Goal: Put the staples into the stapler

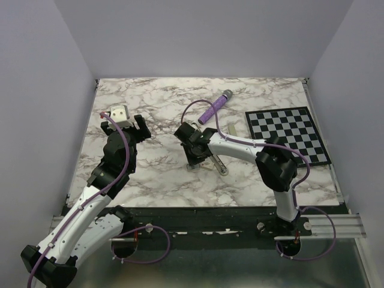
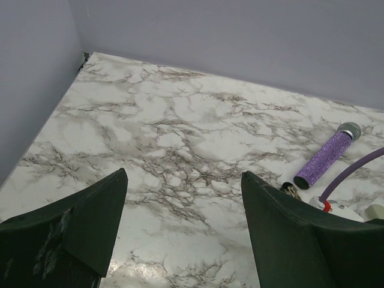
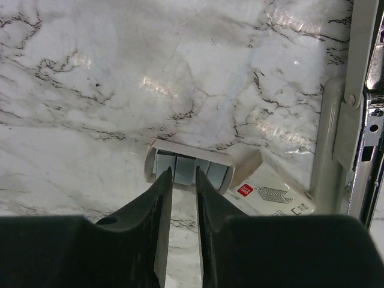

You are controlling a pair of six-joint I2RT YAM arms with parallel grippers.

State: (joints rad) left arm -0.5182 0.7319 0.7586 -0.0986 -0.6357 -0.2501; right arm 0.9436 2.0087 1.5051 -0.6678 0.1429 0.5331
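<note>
The staples lie as grey strips in an open cream tray (image 3: 187, 169) on the marble. My right gripper (image 3: 183, 173) points down at it, shut on the middle strip of staples (image 3: 184, 166), one fingertip on each side. The box sleeve (image 3: 270, 192) with a red label lies just right of the tray. Beyond that, the stapler (image 3: 333, 150) lies open, its beige body beside the shiny metal rail (image 3: 367, 129). From above, the right gripper (image 1: 193, 162) is at the table's middle with the stapler (image 1: 219, 164) beside it. My left gripper (image 1: 123, 123) (image 2: 183, 180) hangs open and empty at the left.
A purple cylinder with a grey tip (image 1: 215, 107) (image 2: 327, 157) lies at the back centre. A checkerboard mat (image 1: 288, 135) covers the right side. A small cream piece (image 1: 231, 128) lies between them. Walls enclose the table on three sides.
</note>
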